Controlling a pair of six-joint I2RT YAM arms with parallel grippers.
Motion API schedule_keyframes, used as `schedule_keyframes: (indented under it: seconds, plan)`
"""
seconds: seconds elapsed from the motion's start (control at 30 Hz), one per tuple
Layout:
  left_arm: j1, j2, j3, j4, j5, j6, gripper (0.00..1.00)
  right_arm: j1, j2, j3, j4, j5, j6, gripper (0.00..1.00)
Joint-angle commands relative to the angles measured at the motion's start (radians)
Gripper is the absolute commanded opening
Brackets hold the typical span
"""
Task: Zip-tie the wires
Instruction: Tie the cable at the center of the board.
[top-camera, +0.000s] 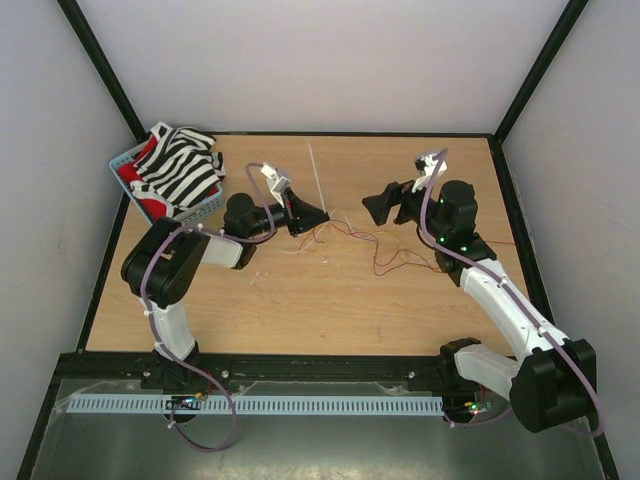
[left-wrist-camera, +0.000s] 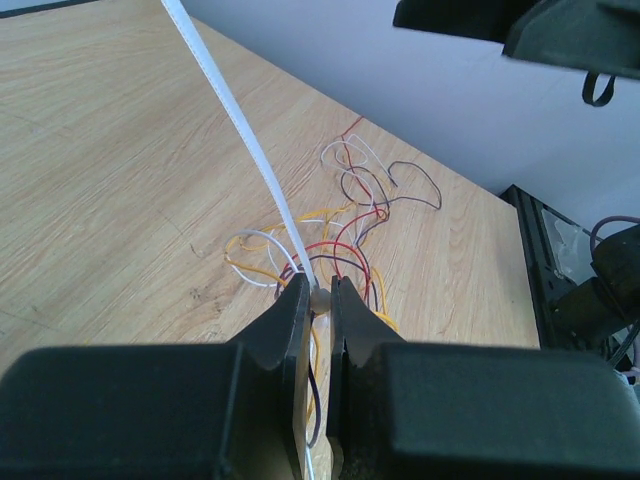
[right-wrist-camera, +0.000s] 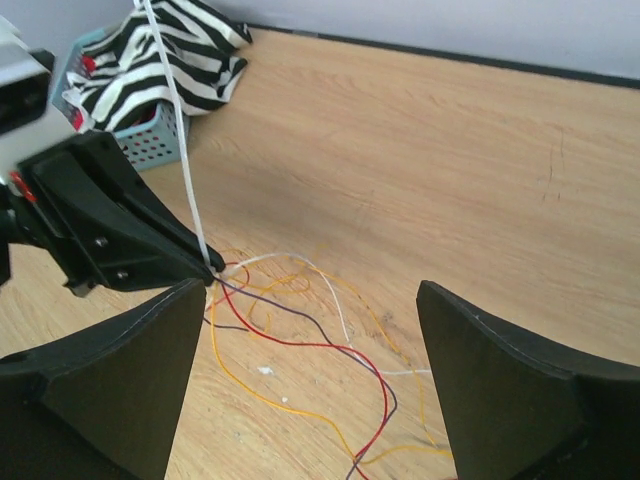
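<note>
zebra-striped cloth fills a blue basket on the table.

- Left arm: rises at lower left of the top view, elbow folded, forearm reaching right toward centre.
- Left gripper: jaws nearly together, pinching the zip tie.
- Right arm: runs from lower right up and leftward.
- Right gripper: right of centre, jaws spread wide, holding nothing, pointing left.
</note>
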Motion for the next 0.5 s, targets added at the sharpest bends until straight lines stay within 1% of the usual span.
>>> schedule_keyframes:
  seconds: [0.0,0.1,0.17,0.23,0.47]
  plan:
    - [-0.002,-0.062,0.023,-0.126,-0.026,0.019,0.0,-0.005,0.013,-0.015,0.0,0.013,-0.019,0.96]
    - [0.0,-0.077,0.053,-0.215,-0.04,0.0,0.0,-0.007,0.027,-0.026,0.004,-0.004,-0.027,0.95]
    - [-0.001,-0.097,0.096,-0.356,-0.047,0.002,0.0,-0.007,0.033,-0.033,0.007,-0.016,-0.034,0.94]
    - [-0.005,-0.134,0.137,-0.533,-0.063,0.029,0.0,-0.007,0.034,-0.043,0.016,-0.035,-0.042,0.92]
    - [0.002,-0.198,0.176,-0.708,-0.112,0.011,0.0,-0.006,0.007,-0.103,0.087,-0.086,-0.05,0.91]
